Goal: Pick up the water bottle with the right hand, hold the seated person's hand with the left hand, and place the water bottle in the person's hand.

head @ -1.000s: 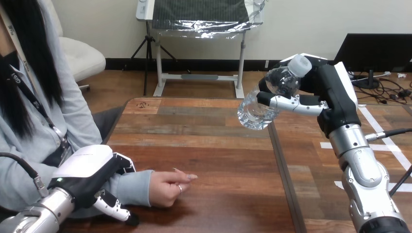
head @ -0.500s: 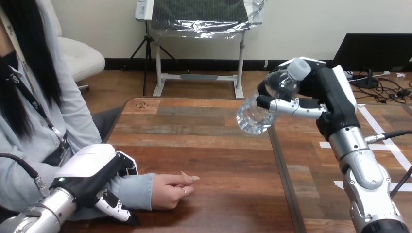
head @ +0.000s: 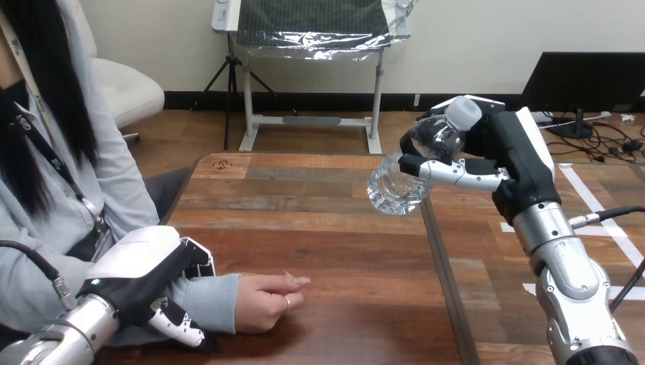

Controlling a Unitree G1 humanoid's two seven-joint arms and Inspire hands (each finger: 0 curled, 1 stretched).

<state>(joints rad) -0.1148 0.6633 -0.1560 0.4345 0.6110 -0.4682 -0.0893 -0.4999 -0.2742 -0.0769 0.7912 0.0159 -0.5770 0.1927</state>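
Head view: the right robot hand (head: 508, 148) has its fingers and thumb wrapped round a clear, crinkly plastic water bottle with a white cap (head: 411, 171). It holds the bottle up in the air, off the brown wooden plank table (head: 319, 220). The bottle is tilted, with the cap pointing up and to the right and the fat bottom end hanging lower to the left. It sits over the far part of the table, toward the right side. The silver right forearm comes up from the bottom right corner of the view.

Over at the near left corner of the table, the left robot hand (head: 148, 266) is closed round the person's wrist (head: 205, 300) (the one in the light grey-blue sleeve). The white shell lies on top of the sleeve, the fingers curl over its far side and the thumb tucks in on the near side.

The person's hand (head: 266, 300) pokes out past the sleeve and rests on the table close to the near edge. It is loosely curled, with the fingertips pointing right. It holds nothing and is well apart from the bottle.
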